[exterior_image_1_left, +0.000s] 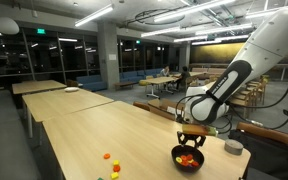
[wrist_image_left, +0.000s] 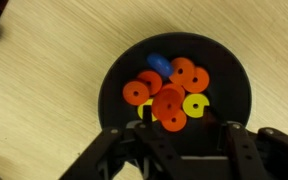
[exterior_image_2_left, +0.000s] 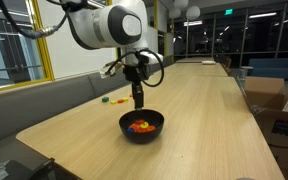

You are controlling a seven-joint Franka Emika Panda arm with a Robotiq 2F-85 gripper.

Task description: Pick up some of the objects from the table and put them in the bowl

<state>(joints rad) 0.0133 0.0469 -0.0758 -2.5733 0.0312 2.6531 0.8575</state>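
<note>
The black bowl (wrist_image_left: 114, 85) fills the wrist view and holds several orange and red discs (wrist_image_left: 169, 102), two yellow ones (wrist_image_left: 195, 104) and a bluish one (wrist_image_left: 160, 64). The bowl shows in both exterior views (exterior_image_1_left: 174, 153) (exterior_image_2_left: 142, 136) on the light-wood table (exterior_image_1_left: 94, 125) (exterior_image_2_left: 209, 110). My gripper (wrist_image_left: 184, 125) hangs straight above the bowl (exterior_image_1_left: 191, 133) (exterior_image_2_left: 139, 103), its fingers apart and holding nothing. A few loose pieces lie on the table beside the bowl (exterior_image_1_left: 107, 156) (exterior_image_1_left: 115, 169) (exterior_image_2_left: 119, 99).
A small grey round container (exterior_image_1_left: 233, 147) stands near the table edge behind the bowl. Similar pale tables (exterior_image_1_left: 49, 88) stand farther back. A cushioned bench (exterior_image_2_left: 44, 100) runs along one side of the table, and cardboard boxes (exterior_image_2_left: 279, 105) stand on the other side.
</note>
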